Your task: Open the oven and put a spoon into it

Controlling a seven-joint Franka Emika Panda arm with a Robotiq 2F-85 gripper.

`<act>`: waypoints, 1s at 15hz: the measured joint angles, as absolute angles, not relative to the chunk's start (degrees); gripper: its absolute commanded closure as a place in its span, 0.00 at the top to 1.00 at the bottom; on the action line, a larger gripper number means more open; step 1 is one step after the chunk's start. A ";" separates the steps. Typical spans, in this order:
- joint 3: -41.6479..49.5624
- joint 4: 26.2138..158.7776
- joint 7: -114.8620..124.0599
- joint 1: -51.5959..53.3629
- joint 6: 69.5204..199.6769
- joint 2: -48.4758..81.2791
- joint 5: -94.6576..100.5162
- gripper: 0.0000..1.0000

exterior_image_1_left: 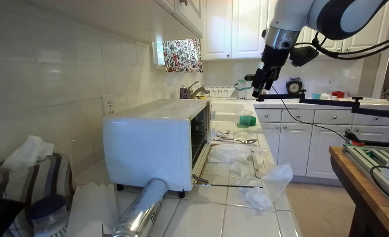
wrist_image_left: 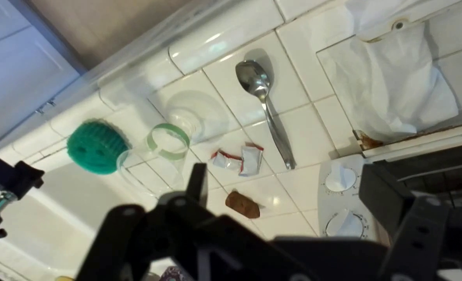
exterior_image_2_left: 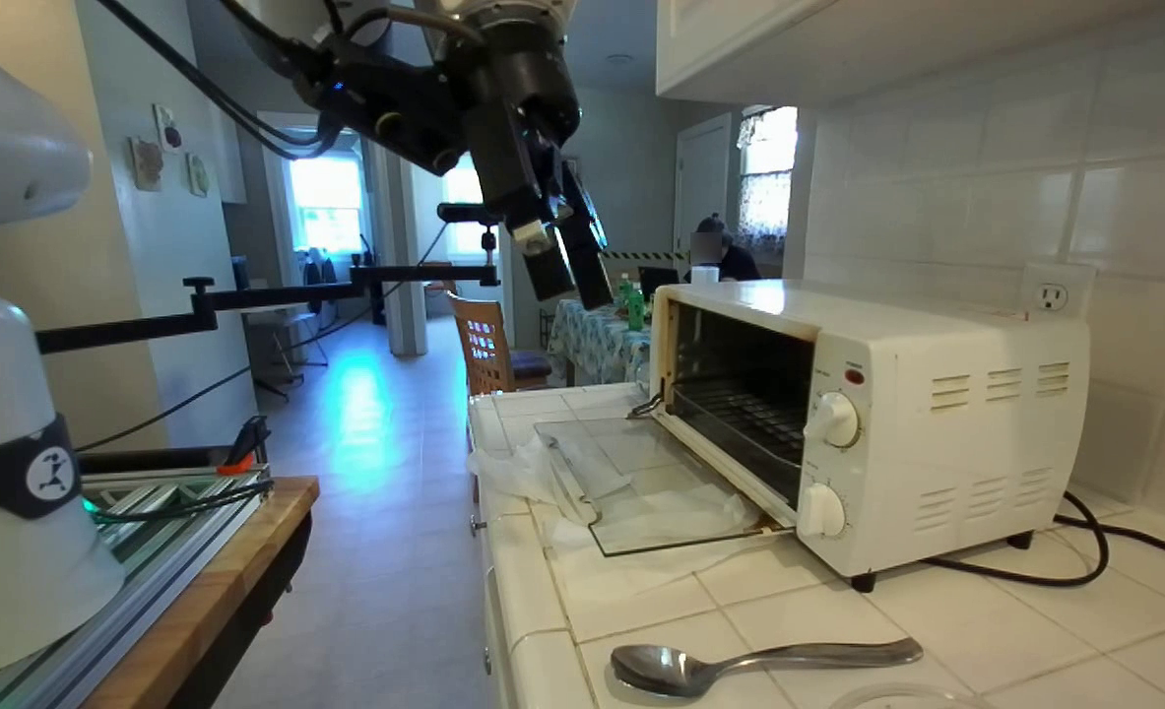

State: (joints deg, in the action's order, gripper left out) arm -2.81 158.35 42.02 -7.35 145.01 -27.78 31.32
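The white oven (exterior_image_2_left: 966,423) stands on the tiled counter with its glass door (exterior_image_2_left: 666,517) folded down flat, so the dark interior and wire rack (exterior_image_2_left: 740,404) show in an exterior view. Beside the door lies a metal spoon (exterior_image_2_left: 666,672) on bare tile; in the wrist view the spoon (wrist_image_left: 272,125) points its handle towards the oven's knob panel (wrist_image_left: 324,195). My gripper (wrist_image_left: 291,189) is open, its fingers wide apart and holding nothing. It hangs well above the counter, as the gripper (exterior_image_1_left: 261,91) shows in an exterior view.
Crumpled paper (exterior_image_1_left: 268,187) lies on and around the door. Near the spoon are wrappers (wrist_image_left: 250,159), a brown object (wrist_image_left: 243,204), a clear cup (wrist_image_left: 152,168) and a green scrubber (wrist_image_left: 96,147). A cabinet (exterior_image_1_left: 115,19) overhangs the oven. A black bar (exterior_image_1_left: 329,102) crosses nearby.
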 measured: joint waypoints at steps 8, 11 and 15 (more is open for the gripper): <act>1.12 159.00 40.57 -8.61 150.74 -27.99 32.94 1.00; 2.62 159.01 38.00 -7.75 160.26 -26.95 33.09 1.00; 10.49 159.05 34.32 -5.37 173.25 -22.12 32.76 1.00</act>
State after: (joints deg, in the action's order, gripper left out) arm 10.49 159.05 34.32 -5.37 173.25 -22.12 32.76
